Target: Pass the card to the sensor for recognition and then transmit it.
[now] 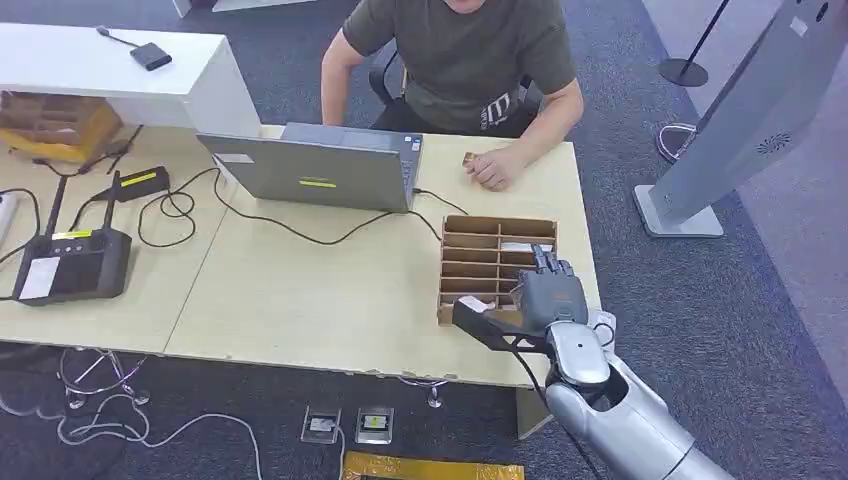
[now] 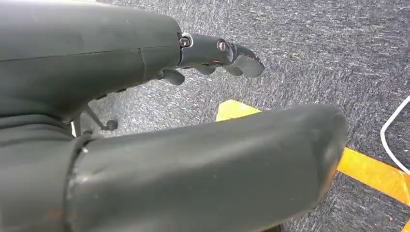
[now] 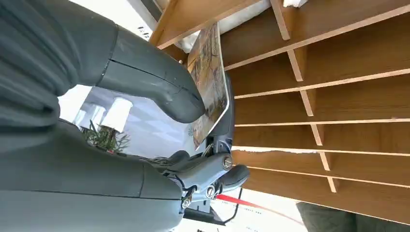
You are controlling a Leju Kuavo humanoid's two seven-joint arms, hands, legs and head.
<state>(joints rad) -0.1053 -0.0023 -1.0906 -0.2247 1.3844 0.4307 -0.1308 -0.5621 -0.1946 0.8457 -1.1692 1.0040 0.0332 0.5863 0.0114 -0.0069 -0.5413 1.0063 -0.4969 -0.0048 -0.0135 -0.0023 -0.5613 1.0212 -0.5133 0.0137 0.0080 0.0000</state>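
Right hand [image 1: 548, 293] hangs over the near end of the wooden divider box [image 1: 470, 240] on the counter [image 1: 300, 290], and in my right wrist view I see its thumb [image 3: 159, 87] pinching a picture card [image 3: 208, 82] against the fingers, the card standing just above the box's slots. Left hand [image 2: 212, 53] hangs over carpet with fingers loosely extended, holding nothing. Across the counter a person's hand [image 1: 492, 168] rests beside a grey laptop [image 1: 320, 170].
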